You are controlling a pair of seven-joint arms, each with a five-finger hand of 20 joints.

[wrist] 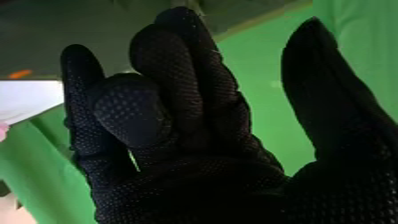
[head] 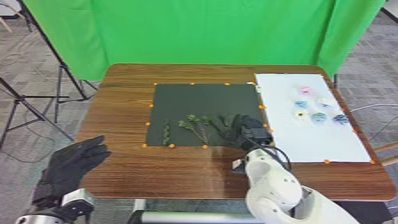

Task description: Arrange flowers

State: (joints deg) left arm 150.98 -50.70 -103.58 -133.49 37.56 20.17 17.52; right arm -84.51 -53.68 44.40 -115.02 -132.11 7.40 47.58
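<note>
My right hand [head: 245, 131] is over the lower right part of the dark mat [head: 200, 97], its fingers relaxed and open. In the right wrist view the same hand [wrist: 204, 175] has its thumb apart from the fingers, and one finger is bent more than the others. Green stems [head: 189, 126] lie on the mat just left of this hand; whether it touches the nearest one I cannot tell. A separate thin green stem [head: 166, 133] lies farther left. Several small flower heads, including a pink one [head: 306, 90] and a blue one [head: 340, 119], lie on the white sheet [head: 306, 142]. My left hand [head: 75, 162] is open at the table's left edge.
Orange markers [head: 172, 146] line the mat and the sheet on the brown table [head: 178, 172]. A green curtain [head: 213, 35] hangs behind the table. Black stand legs [head: 62, 82] are on the left. A black cable runs along my right wrist.
</note>
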